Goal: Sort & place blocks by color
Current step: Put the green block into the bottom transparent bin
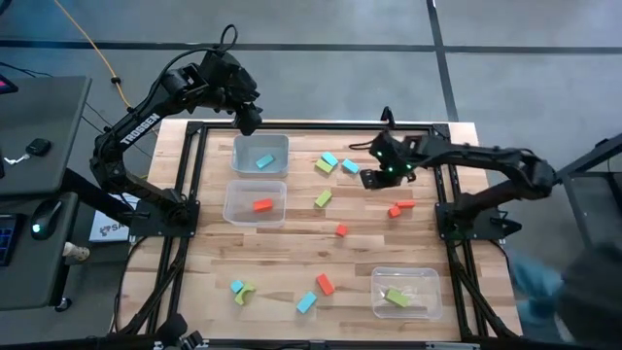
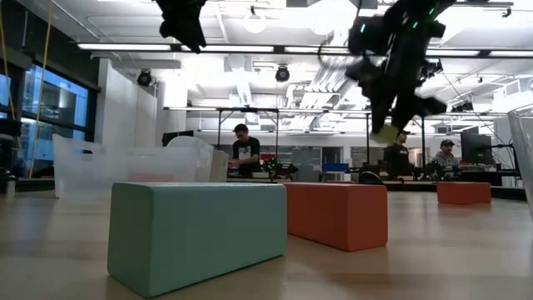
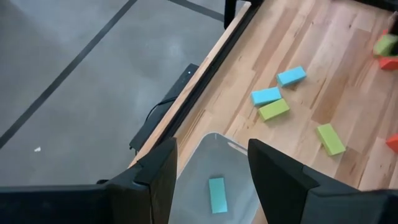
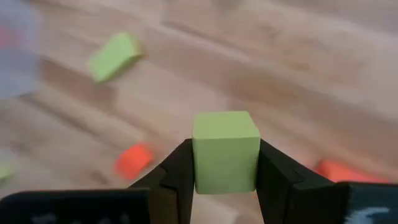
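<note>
Sorted so far: three clear bins hold one colour each. The bin at 11 o'clock (image 1: pixel 260 155) holds a cyan block (image 1: pixel 264 161), the bin just below it (image 1: pixel 255 203) holds a red-orange block (image 1: pixel 262 205), and the bin at 5 o'clock (image 1: pixel 404 293) holds a green block (image 1: pixel 397 297).
Right gripper (image 4: pixel 225 180): lifted off the table at about 2 o'clock, jaws clamped on a green cube (image 4: pixel 226 150), one finger on each side face.
Left gripper (image 3: pixel 211 165): hangs over the cyan bin's far rim at 11 o'clock, jaws apart, nothing between them.
Loose at 1 o'clock: cyan block (image 1: pixel 329 159), second cyan block (image 1: pixel 350 167) and a green block (image 1: pixel 324 167), close together.
Loose near centre: green block (image 1: pixel 323 199) and small red-orange cube (image 1: pixel 341 229).
Loose at 3 o'clock: two red-orange pieces (image 1: pixel 399 207).
Loose at 6 to 7 o'clock: green arch (image 1: pixel 244 293) touching a cyan block (image 1: pixel 236 287), red-orange block (image 1: pixel 325 284), cyan block (image 1: pixel 306 302).
Progress judgement: early; about a quarter is binned.
Step in hand, as judged: the green cube probably belongs in the 5 o'clock bin, well apart from it now.
</note>
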`<state>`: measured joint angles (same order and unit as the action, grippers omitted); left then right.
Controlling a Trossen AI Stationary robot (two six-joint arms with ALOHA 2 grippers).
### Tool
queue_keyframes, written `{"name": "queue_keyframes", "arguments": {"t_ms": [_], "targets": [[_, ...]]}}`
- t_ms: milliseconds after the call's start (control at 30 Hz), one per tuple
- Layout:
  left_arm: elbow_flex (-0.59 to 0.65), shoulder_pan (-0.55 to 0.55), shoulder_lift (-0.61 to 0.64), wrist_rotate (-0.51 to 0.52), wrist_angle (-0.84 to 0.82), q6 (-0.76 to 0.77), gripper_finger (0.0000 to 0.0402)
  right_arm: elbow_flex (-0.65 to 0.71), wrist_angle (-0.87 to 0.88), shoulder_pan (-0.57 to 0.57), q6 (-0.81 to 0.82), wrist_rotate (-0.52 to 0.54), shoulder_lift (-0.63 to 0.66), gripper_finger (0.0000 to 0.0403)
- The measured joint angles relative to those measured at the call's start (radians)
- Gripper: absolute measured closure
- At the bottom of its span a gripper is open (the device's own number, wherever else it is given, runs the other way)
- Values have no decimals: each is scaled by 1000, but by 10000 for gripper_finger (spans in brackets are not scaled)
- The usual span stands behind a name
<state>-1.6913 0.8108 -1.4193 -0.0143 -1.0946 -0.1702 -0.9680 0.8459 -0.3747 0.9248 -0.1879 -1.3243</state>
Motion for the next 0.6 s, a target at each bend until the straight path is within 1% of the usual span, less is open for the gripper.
{"name": "queue_keyframes", "arguments": {"t_ms": [267,433,600], "targets": [[0,0,0,0,0,-25,227,0,-26,175,218,4,161,296],[0,0,0,0,0,-25,227,0,-90,284,274,-7,211,296],[0,0,0,0,0,0,227,0,-142,394,283,-8,219,296]]}}
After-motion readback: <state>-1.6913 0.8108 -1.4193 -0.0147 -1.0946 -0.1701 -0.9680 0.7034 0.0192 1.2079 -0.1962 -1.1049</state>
